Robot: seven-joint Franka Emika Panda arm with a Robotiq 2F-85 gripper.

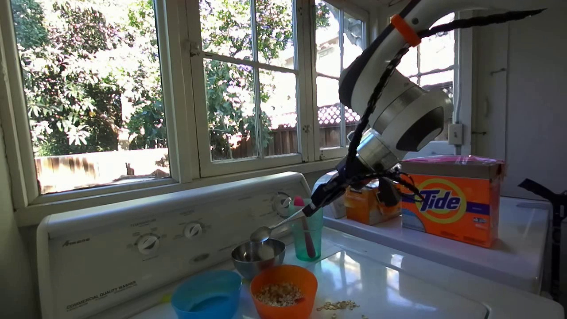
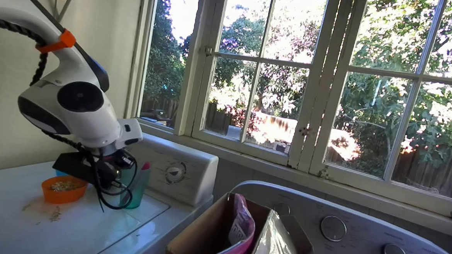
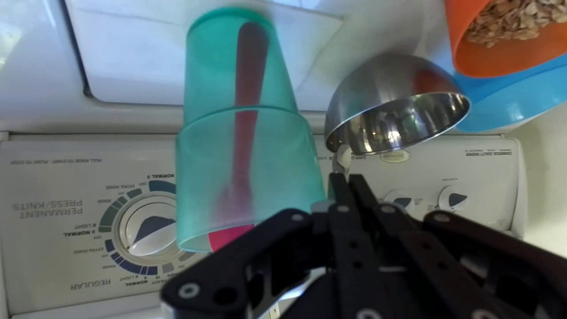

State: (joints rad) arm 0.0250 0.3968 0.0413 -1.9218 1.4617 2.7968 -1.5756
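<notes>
Near metal bowl rim [image 1: 252,264], spoon [image 1: 261,234] in pincer [image 1: 308,209].

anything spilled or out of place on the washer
Yes: loose oat flakes lie scattered on the washer lid beside the orange bowl, visible in both exterior views. The bowl holds similar flakes, so these look spilled. Nothing else plainly stands out.

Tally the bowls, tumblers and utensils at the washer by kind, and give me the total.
Bowls: 3 (blue bowl, orange bowl, metal bowl)
Tumblers: 1 (teal tumbler)
Utensils: 2 (metal spoon held in the fingers, pink-topped utensil standing in the tumbler)
Total: 6
</notes>
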